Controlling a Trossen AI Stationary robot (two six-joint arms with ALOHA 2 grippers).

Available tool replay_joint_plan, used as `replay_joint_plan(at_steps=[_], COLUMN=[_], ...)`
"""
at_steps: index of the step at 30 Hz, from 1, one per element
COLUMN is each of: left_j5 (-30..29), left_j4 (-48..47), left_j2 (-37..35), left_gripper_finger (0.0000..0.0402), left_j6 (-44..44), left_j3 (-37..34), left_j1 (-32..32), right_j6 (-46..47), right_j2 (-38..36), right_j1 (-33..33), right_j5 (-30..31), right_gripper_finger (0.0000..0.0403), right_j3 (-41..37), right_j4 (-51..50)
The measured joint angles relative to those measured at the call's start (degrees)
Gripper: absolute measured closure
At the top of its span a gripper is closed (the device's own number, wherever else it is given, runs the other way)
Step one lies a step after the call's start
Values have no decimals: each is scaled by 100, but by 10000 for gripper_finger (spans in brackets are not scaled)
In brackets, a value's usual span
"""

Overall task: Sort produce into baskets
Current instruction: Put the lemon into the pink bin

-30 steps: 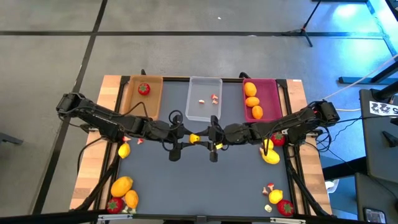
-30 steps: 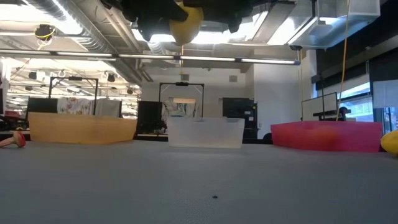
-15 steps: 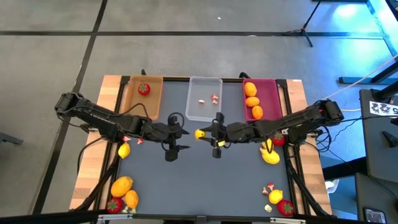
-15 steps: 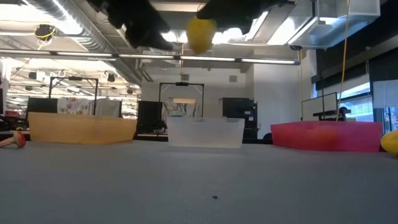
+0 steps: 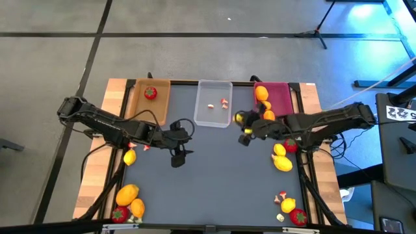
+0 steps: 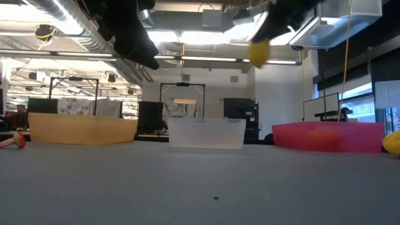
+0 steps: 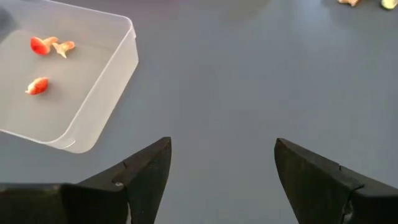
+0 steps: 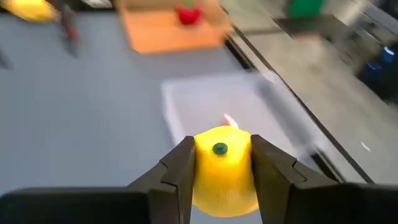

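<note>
My right gripper (image 5: pixel 240 119) is shut on a yellow round fruit (image 8: pixel 224 168), high over the table between the clear basket (image 5: pixel 213 112) and the pink basket (image 5: pixel 282 97); the low view shows the fruit (image 6: pixel 259 53) well above the mat. My left gripper (image 5: pixel 177 158) hangs open over the mat's middle, near the clear basket (image 7: pixel 93 106), with nothing between its fingers (image 7: pixel 221 177). The tan basket (image 5: pixel 146 107) holds a tomato (image 5: pixel 150 93). My right gripper pinches the yellow fruit by its two opposite sides (image 8: pixel 198 163) between its two fingers. The end with a small green dot (image 8: pixel 219 148) faces the wrist camera. The fingers come slanting down from the table's right. The fruit is lifted clear of the table.
Orange fruits (image 5: pixel 262 95) lie in the pink basket, mushroom bits (image 5: pixel 224 103) in the clear one. Loose produce lies along the mat's sides: a yellow fruit (image 5: pixel 130 156), orange ones (image 5: pixel 127 194), a tomato (image 5: pixel 119 214) on the left; yellow fruits (image 5: pixel 281 161), tomatoes (image 5: pixel 298 216) on the right.
A second ago both grippers met at the yellow fruit over the mat's middle. The fruit has stayed with my right gripper, which has carried it up and toward the table's right and far edge, toward the pink basket. My left gripper has drawn back a little and tipped.
</note>
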Motion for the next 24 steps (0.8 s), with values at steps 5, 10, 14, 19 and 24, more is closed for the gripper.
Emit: replay_joint_plan(at_steps=[5,10,14,19,24], left_j5=[-9,-17,-17,-19,-24], left_j4=[13,10,10,10,10], left_j2=[0,2,2,4,4], left_gripper_finger=[123,123,123,123,123], left_j6=[-2,-2,-2,0,59], left_j3=[0,0,0,0,0], left_j1=[0,2,2,2,2], right_j6=[566,943,1111,1388,1684], right_j2=[-287,-354,-352,-347,-347], right_j1=[-545,-1061,-1375,-1740,-2087], right_j5=[9,-38,-194,-623,-881], right_gripper_finger=[283,283,283,283,283], right_j3=[0,0,-221,-700,-1125], right_j4=[-1170,-2001,-2243,-2165,-1847])
